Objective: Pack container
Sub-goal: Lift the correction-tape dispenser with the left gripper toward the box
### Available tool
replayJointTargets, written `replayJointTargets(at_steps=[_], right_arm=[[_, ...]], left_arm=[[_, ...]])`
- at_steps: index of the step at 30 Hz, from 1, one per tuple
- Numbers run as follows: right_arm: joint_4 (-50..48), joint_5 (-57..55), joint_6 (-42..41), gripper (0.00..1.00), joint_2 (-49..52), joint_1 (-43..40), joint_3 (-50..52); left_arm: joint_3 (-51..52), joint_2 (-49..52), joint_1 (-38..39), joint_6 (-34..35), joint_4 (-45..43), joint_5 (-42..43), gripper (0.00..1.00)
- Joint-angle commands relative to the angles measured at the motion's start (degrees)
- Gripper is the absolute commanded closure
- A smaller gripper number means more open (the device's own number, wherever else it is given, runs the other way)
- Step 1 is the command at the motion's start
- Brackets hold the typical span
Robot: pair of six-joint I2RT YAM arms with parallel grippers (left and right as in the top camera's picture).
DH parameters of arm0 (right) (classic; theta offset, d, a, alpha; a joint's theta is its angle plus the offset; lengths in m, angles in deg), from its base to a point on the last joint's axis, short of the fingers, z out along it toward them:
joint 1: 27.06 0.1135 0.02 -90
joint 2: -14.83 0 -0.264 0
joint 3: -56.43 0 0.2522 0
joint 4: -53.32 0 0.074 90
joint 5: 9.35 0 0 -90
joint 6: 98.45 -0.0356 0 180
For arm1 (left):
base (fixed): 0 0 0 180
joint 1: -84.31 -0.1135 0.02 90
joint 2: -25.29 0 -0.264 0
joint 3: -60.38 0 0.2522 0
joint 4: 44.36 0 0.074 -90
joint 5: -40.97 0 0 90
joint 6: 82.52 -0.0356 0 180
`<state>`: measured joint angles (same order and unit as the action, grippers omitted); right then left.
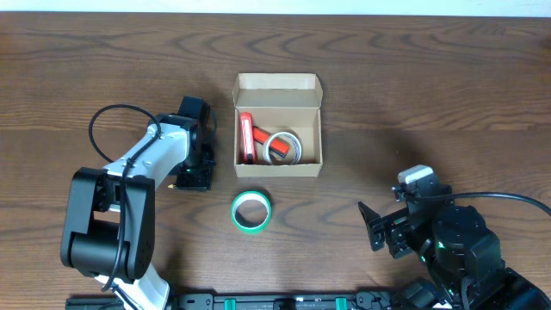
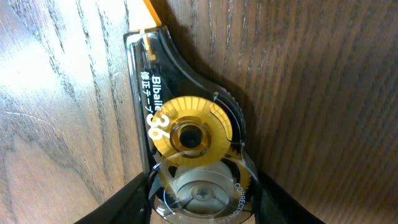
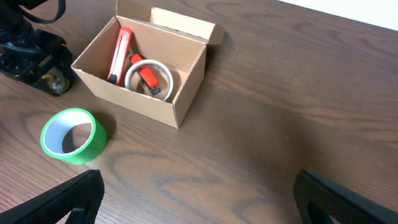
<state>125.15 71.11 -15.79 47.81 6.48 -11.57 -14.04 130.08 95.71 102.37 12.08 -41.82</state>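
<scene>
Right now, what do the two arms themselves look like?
The left arm has a white shell over black joints, with a black cable looping off it. The right arm is black, topped by a pale grey block, with its own black lead. Both have black jaws.

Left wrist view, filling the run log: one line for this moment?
left end effector astride correction tape, grip unclear | right end effector open, empty | container open | green tape outside

Table [image 1: 430, 103] holds green tape roll [image 3: 78, 152], seemingly correction tape [image 2: 193, 134].
</scene>
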Motion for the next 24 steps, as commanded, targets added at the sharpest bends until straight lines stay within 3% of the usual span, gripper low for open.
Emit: replayJointTargets(at_steps=[1,24], right_arm=[[0.04,-0.50,-0.96,0.01,-0.07,-0.57,0.15],[0.04,-0.50,-0.96,0.01,-0.07,-0.57,0.15]], left_arm=[[1.73,0.44,-0.24,0.42,0.50,-0.13,0.53],[1.66,-5.95,-0.24,-2.08,0.98,-3.15,0.55]])
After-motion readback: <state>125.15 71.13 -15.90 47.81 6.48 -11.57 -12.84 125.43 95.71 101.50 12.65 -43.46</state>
